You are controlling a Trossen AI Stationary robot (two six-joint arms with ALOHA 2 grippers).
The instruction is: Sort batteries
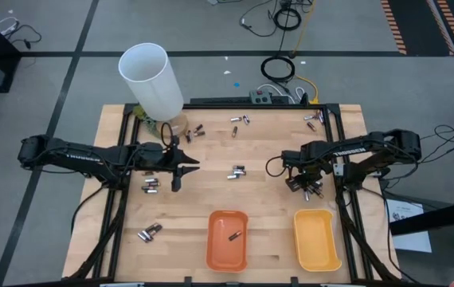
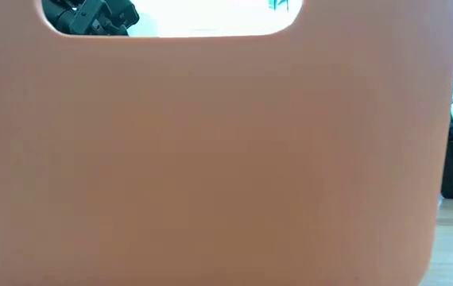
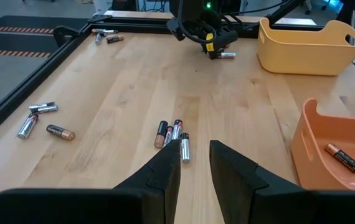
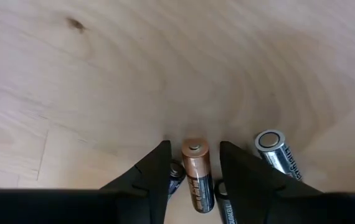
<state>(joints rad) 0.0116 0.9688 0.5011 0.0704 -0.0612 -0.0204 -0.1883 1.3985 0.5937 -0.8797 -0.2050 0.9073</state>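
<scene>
Batteries lie scattered on the wooden table point(image 1: 267, 139). My right gripper point(image 4: 195, 163) is open and low over a small group of them point(image 1: 313, 190) near the table's right side. Its fingers stand on either side of a dark, copper-ended battery point(image 4: 196, 177) without touching it; a silvery battery point(image 4: 277, 154) lies just beside. My left gripper point(image 3: 195, 152) is open, hovering left of centre point(image 1: 181, 169), pointing toward a cluster of four batteries point(image 3: 172, 134). One dark battery point(image 1: 233, 235) lies in the orange tray point(image 1: 213, 249).
A yellow tray point(image 1: 316, 237) sits to the right of the orange one at the near edge. A tall white tube point(image 1: 151, 80) stands at the far left corner. More batteries lie by the far edge point(image 1: 240, 121) and at the left point(image 1: 150, 185). The orange tray's wall point(image 2: 211, 159) blocks the low view.
</scene>
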